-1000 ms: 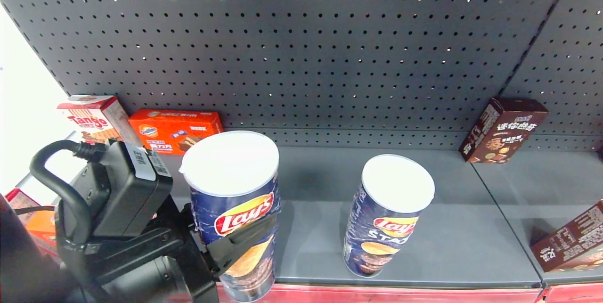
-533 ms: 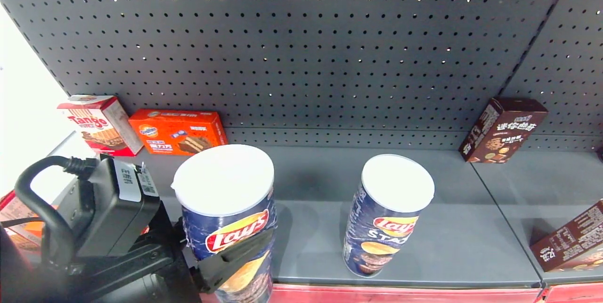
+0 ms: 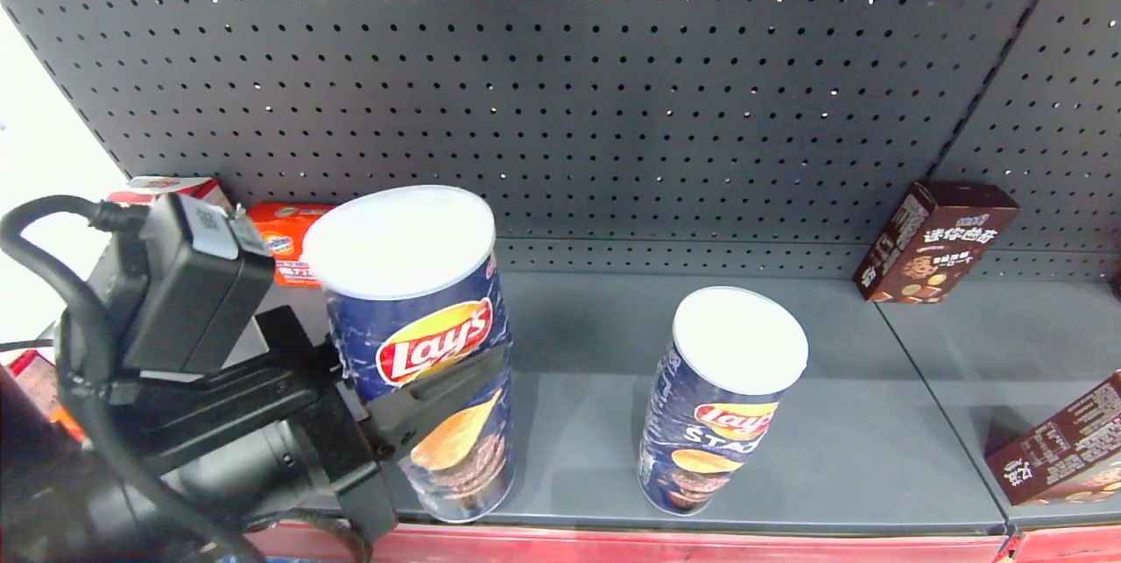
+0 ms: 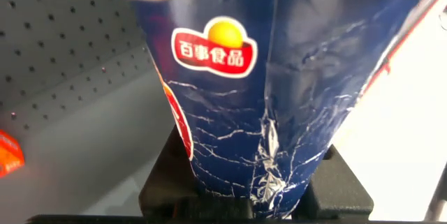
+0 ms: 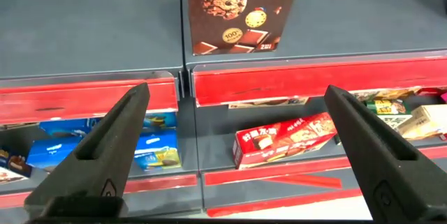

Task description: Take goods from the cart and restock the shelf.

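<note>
mostly buried behind the left arm: a flat orange cardboard box (image 3: 282,239) and a white-and-red carton (image 3: 166,186) at the back left of the grey metal shelf (image 3: 876,423), just corners poking out. in the left wrist view, only a sliver of that orange box. chopped off by the right edge of the head view: a dark brown carton (image 3: 1060,449), standing upright. further back, a brown cookie box (image 3: 934,241) leaning on the grey pegboard wall (image 3: 569,90).

left gripper (image 3: 420,388) clamped on the tall dark blue chip can with a white lid (image 3: 412,318), near finger across the front about halfway up, far finger hidden behind. can upright with a slight lean, down at the front left of the shelf by the red price strip (image 3: 701,545). can't tell whether the base actually touches the shelf. up close on the can: white crackle lines all over the blue wrap, a wrinkled vertical seam low down, a round red-and-yellow badge.

matching second blue can (image 3: 720,405) standing on the shelf to the right, clearly apart.

right gripper (image 5: 241,154) spread wide with nothing between the black fingers (image 5: 105,161), facing lower shelves. above it a brown biscuit box (image 5: 241,11) with its top cut off, below a red snack box (image 5: 293,137).
</note>
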